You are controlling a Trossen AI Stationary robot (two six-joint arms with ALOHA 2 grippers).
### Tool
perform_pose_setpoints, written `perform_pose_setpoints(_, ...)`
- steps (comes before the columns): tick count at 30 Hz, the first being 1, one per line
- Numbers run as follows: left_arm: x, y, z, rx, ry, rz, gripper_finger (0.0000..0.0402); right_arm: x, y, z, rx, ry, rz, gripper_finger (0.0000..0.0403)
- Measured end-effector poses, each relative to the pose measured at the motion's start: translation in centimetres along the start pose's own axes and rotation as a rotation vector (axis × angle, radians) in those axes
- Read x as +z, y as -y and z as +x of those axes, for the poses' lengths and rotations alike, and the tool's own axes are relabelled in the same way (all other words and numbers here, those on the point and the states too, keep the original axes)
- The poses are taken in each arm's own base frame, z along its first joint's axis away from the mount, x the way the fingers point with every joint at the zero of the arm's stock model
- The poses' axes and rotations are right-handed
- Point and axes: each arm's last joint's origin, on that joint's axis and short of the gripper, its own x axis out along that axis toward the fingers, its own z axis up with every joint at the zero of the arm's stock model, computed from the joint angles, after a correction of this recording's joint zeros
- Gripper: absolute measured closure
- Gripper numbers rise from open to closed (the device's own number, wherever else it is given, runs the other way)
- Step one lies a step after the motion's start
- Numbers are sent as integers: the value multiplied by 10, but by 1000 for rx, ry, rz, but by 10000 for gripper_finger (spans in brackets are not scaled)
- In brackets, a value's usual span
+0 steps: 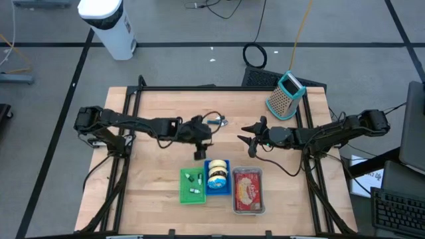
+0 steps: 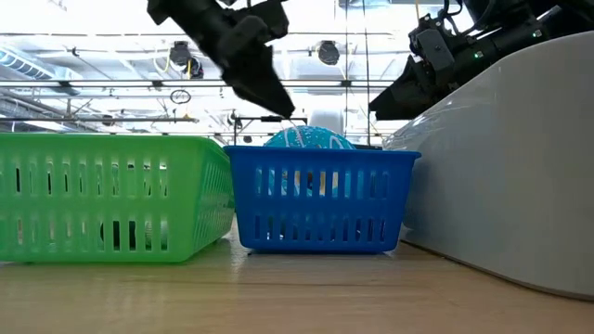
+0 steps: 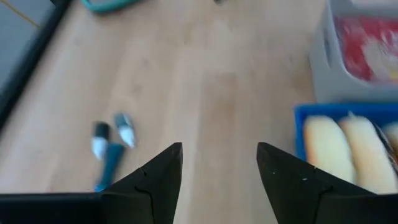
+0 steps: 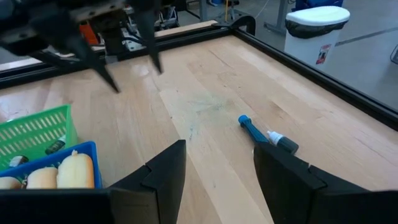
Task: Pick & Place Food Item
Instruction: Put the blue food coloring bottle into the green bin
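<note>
A: Starting at the left, what is on the desk (image 1: 153, 192)?

B: The left end effector (image 1: 198, 153) hovers high over the bare wood beyond the far edge of the blue basket (image 1: 217, 177), its fingers spread apart with nothing between them. Beside that basket on the left sits a green basket (image 1: 192, 185) with small items inside.

A: And the food?

B: Donuts stand in a row in the blue basket, one of them blue and patterned. Next comes a grey tray (image 1: 248, 190) with a red packet inside.

A: Further right?

B: A blue marker pen (image 4: 267, 136) lies on the bare wood. The right end effector (image 1: 246, 139) hangs over the desk, fingers apart and empty. A cheese grater (image 1: 285, 95) stands at the far right corner.
</note>
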Motion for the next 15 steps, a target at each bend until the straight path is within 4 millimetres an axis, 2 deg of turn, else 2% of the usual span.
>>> perform_pose_setpoints(7,15,-19,1,64,155,-48,192,0,0,0,-1,-1,-1,222)
perform_pose_setpoints(15,22,-27,0,86,235,-70,192,0,0,0,-2,-1,-1,222)
